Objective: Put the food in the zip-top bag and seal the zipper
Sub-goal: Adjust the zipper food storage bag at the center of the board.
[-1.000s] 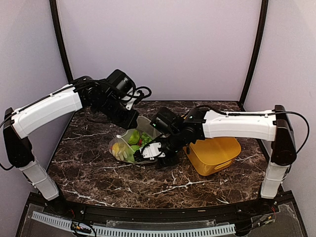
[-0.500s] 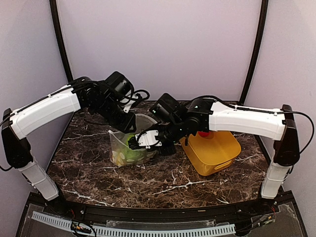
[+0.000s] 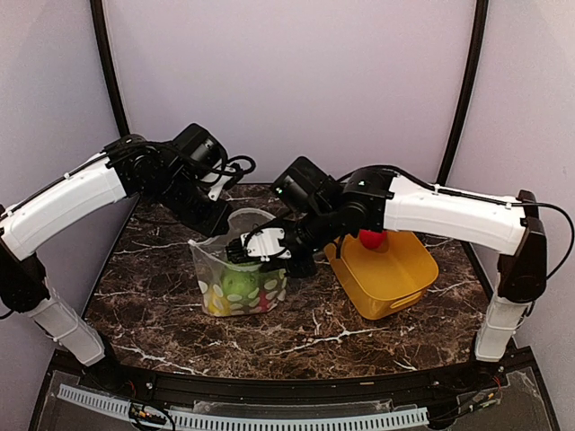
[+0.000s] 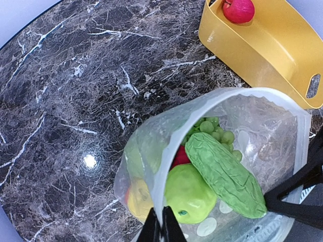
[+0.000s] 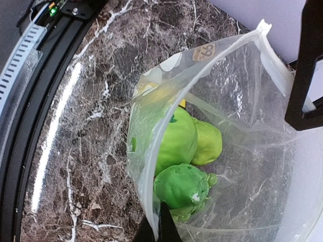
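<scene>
The zip-top bag hangs upright over the table with its mouth wide open, held between both grippers. My left gripper is shut on the bag's rim at its far left side. My right gripper is shut on the opposite rim. The zipper runs round the open mouth as a pale strip, unsealed. Food lies in the bag's bottom: a green apple, a cucumber, green grapes, a red piece and a yellow lemon. A red tomato-like piece sits in the basket.
The yellow basket stands on the dark marble table just right of the bag, partly under my right arm. The table's near edge carries a black rail. Purple walls close in the back and sides.
The bag lay slumped on the table and now hangs upright, lifted by both grippers. My right gripper has shut on its rim. Both arms have risen and shifted left.
</scene>
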You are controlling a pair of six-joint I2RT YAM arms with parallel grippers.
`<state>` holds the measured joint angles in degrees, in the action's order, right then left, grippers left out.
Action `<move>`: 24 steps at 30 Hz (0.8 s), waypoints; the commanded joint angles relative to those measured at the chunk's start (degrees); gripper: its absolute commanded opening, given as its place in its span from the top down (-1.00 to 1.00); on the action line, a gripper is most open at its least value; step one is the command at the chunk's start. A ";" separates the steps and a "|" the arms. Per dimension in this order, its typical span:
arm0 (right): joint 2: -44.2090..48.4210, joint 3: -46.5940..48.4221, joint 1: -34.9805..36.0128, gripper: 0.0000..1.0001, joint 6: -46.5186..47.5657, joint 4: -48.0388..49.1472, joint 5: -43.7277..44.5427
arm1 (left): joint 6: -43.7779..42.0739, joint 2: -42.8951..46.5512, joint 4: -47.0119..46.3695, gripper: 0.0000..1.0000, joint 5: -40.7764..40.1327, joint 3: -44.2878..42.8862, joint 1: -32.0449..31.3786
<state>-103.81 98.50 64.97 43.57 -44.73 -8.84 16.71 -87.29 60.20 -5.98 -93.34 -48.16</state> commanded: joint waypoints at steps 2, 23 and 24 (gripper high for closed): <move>0.42 6.87 0.85 1.00 -3.99 -1.80 -6.92 | 0.21 2.13 1.60 0.98 1.29 1.07 -0.13; -0.18 2.80 1.24 0.78 -3.69 -0.90 -8.47 | -1.31 2.98 -4.18 0.99 -1.00 5.46 -0.18; -0.02 2.80 1.27 0.66 -4.11 -1.19 -8.81 | -1.36 2.77 -4.21 0.99 -1.30 5.47 -0.18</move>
<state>-106.39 102.28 65.91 40.16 -47.62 -17.21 16.27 -84.90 56.73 -5.74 -89.12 -48.18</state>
